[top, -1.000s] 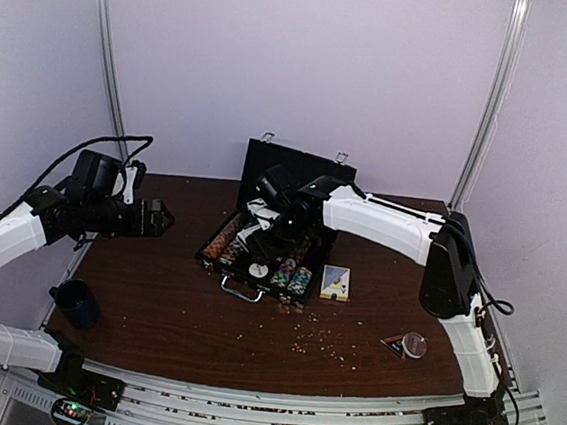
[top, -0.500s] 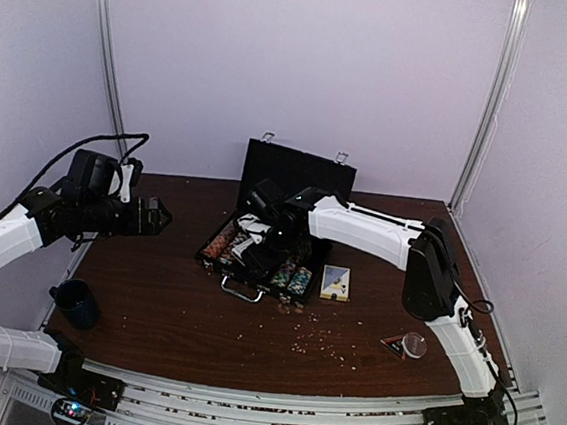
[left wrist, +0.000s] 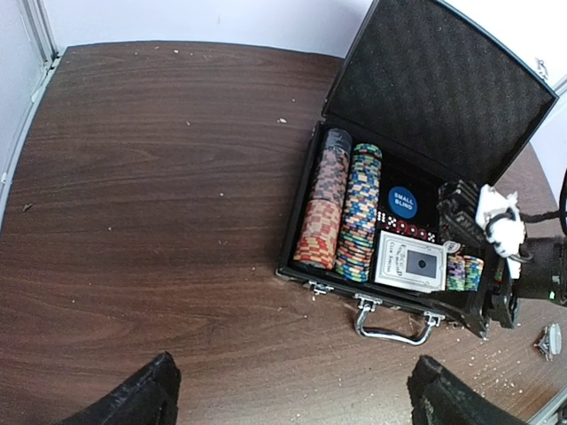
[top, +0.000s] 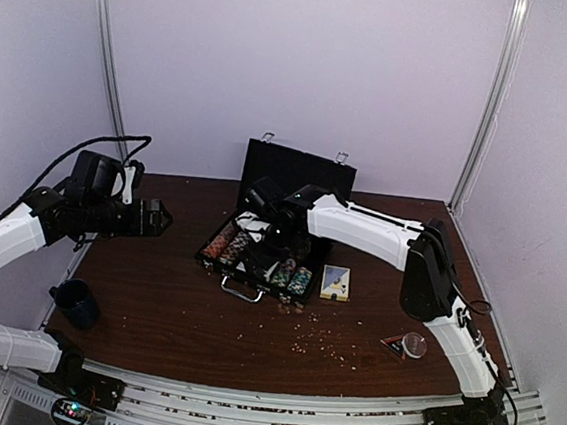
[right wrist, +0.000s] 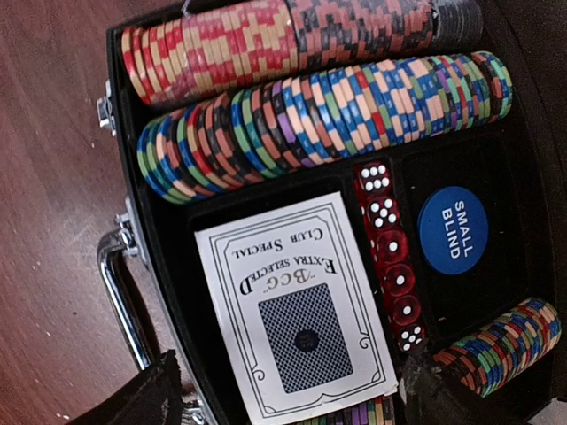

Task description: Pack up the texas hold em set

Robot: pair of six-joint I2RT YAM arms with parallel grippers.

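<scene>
The black case (top: 298, 167) of the texas hold em set stands open mid-table, lid (left wrist: 434, 80) upright. Inside lie two long chip rows (right wrist: 319, 111), a white card deck box (right wrist: 297, 305), red dice (right wrist: 390, 257), a blue "small blind" button (right wrist: 454, 230) and a short chip row (right wrist: 500, 341). My right gripper (right wrist: 288, 394) hangs low over the case, open, its fingers on either side of the card deck box's near end and apart from it. Out to the case's left, above bare table, my left gripper (left wrist: 292, 398) is open and empty.
A second card deck (top: 335, 282) lies on the table right of the case's silver handle (left wrist: 394, 323). A dark blue mug (top: 76, 303) stands at the near left. A round clear button (top: 413, 344) lies near right. Crumbs scatter across the front.
My right gripper's jaws have widened over the case, and the card deck box now lies free in its compartment. The left arm has stayed put.
</scene>
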